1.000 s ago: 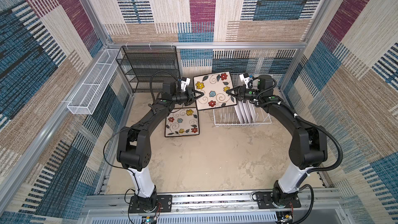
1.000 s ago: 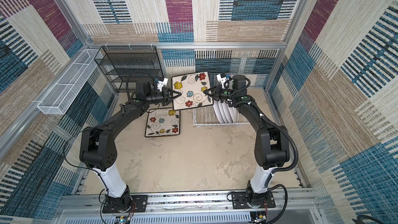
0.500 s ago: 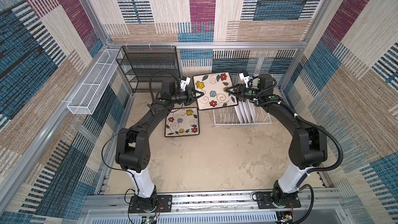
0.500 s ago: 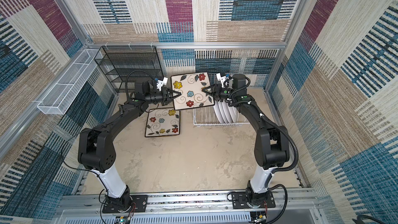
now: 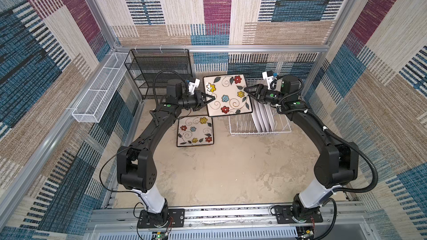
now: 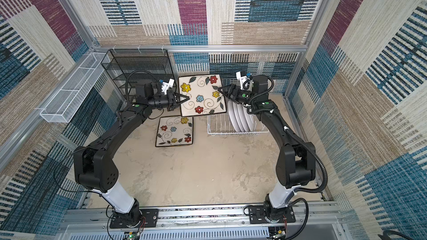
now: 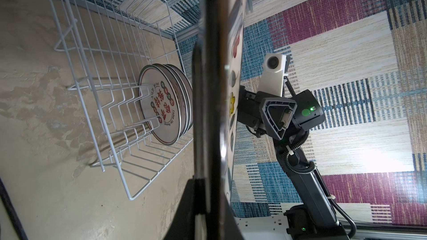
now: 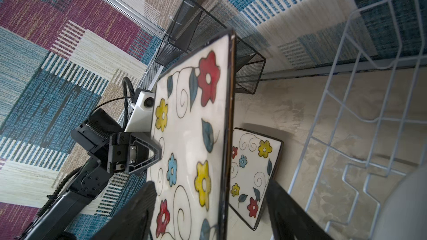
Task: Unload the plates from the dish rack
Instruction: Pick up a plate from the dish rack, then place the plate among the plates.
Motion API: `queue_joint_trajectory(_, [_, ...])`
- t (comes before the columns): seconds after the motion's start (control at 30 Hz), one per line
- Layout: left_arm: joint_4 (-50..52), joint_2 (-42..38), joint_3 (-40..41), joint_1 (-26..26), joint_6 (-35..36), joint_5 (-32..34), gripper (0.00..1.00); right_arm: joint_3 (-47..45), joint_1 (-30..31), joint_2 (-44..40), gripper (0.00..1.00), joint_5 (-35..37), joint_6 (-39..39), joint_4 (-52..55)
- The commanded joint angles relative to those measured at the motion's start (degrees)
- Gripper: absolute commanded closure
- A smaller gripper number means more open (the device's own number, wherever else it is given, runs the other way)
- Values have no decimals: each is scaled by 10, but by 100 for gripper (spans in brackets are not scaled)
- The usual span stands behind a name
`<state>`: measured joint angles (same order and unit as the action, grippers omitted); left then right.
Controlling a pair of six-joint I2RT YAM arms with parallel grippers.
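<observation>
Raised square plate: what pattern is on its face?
Cream plate, red, yellow and blue flowers, teal leaves, black swirls; clearest in the right wrist view.

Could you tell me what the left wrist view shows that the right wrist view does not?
Only the left wrist view: round plates standing in the dish rack. Only the right wrist view: the flowered face of a second square plate flat on the table, and the black mesh shelf. Both: the held square plate and the dish rack.

Both top views were bright, evenly lit, bowed at the edges. My left wrist view was dim, the plate a blurred dark band; glare bloomed on the wall.
</observation>
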<state>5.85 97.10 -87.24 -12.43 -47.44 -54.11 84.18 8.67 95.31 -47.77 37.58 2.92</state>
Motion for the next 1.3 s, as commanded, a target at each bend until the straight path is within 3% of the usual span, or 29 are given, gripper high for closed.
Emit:
queue_joint_trajectory(0.0, [27, -20, -26, 6, 80, -13, 100, -10, 1, -27, 16, 50, -45, 1])
queue_joint_trajectory(0.13, [127, -24, -59, 16, 148, 0, 100, -30, 1, -64, 10, 99, -100, 9])
queue_joint_trajectory(0.17, [153, -24, -68, 17, 168, 6, 100, -34, 2, -74, 1, 114, -116, 15])
queue_joint_trajectory(0.2, [178, -24, -77, 19, 187, 13, 100, -39, 2, -83, 0, 127, -133, 20])
queue_joint_trajectory(0.53, [364, -20, -147, 44, 304, 82, 100, -108, 16, -162, 0, 198, -241, 22])
queue_joint_trajectory(1.27, [441, 28, -100, 142, 373, 79, 100, -230, 151, -215, 0, 281, -411, -47])
